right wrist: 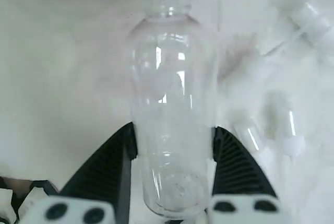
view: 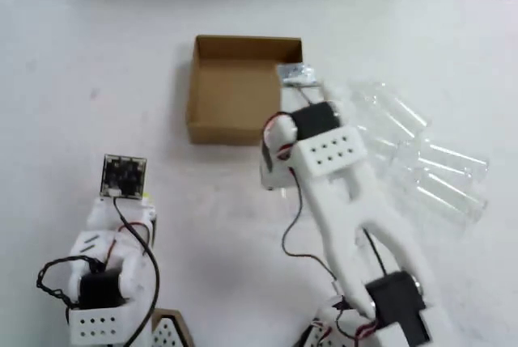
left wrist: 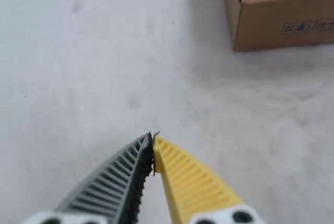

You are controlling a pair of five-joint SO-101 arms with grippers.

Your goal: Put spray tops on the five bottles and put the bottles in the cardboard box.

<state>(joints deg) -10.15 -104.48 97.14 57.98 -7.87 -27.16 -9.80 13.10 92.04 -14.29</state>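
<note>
Bottle (right wrist: 172,109), clear plastic: pinched between right jaws, base toward wrist, neck pointing outward. Left jaws pressed together over bench (left wrist: 78,78), apart from cardboard box (left wrist: 282,20).

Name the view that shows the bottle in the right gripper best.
Right wrist view: the clear bottle sits between the right gripper's fingers, neck uncapped. In the high view the right arm covers it; the left wrist view faces the table and cardboard box.

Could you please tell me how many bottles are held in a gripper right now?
1: a clear plastic bottle clamped in the right gripper; other bottles lie loose nearby, some maybe hidden.
</note>
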